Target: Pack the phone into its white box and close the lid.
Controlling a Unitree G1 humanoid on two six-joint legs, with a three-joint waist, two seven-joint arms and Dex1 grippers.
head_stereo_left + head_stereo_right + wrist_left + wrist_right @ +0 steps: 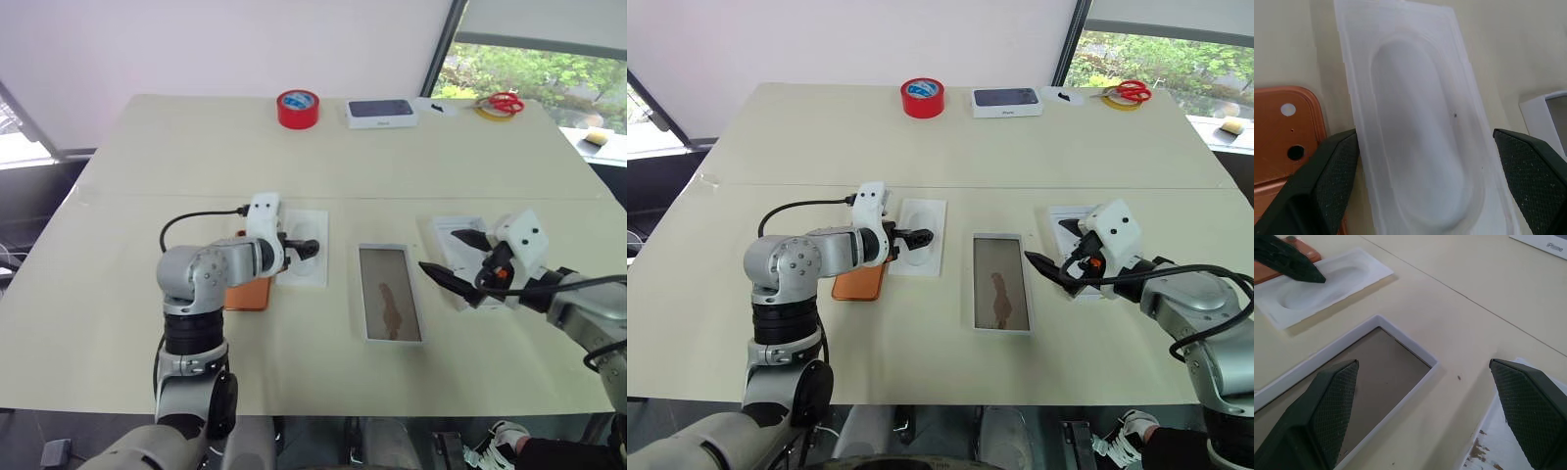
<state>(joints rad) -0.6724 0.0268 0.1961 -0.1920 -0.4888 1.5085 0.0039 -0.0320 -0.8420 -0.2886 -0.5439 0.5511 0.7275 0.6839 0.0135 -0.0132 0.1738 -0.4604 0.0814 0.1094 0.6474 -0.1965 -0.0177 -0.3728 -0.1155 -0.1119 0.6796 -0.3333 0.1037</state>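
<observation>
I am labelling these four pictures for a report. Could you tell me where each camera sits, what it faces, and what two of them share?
Left and right eye views: on the head, looking forward and down over the table, both arms showing.
Left wrist view: on the left arm, looking along the open left gripper at the white card and the phone.
Right wrist view: along the open right gripper at the white box.
Both wrist views show the card.

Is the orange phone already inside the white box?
No, the orange phone lies on the table beside the white card, and the white box sits apart with nothing in it.
</observation>
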